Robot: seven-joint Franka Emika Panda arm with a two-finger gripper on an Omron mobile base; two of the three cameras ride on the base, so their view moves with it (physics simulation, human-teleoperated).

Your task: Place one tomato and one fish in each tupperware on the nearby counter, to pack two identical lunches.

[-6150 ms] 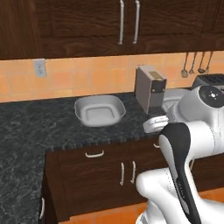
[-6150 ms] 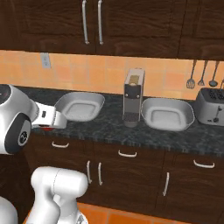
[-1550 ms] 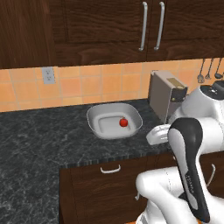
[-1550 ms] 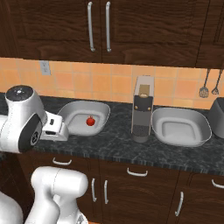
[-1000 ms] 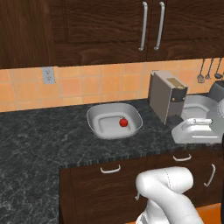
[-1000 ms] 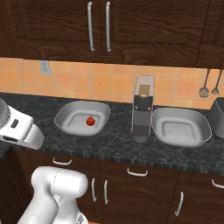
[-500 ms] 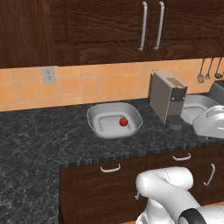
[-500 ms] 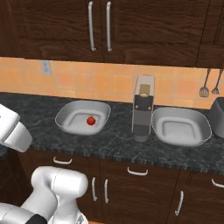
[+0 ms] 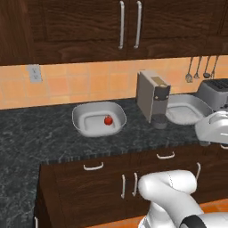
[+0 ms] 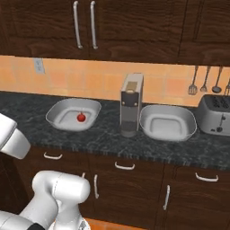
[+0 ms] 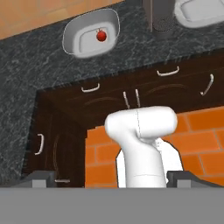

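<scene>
Two pale grey tupperware trays sit on the dark speckled counter. The left tupperware holds one red tomato and the right tupperware is bare inside. From the right base they appear as the left tupperware, tomato and right tupperware. In the hand view my gripper is open and holds nothing. It looks down from high above on the left tupperware and tomato, well back from the counter's front edge. No fish is in view.
A tall silver coffee machine stands between the trays. A boxy toaster sits at the far right under hanging utensils. Dark drawers front the counter, which turns a corner at the left. Orange brick floor lies below.
My arm has swung away from the left tupperware, out toward the frame edges and back from the counter. The tomato stays in the tray, which was bare in the oldest frames, before the base shifted.
</scene>
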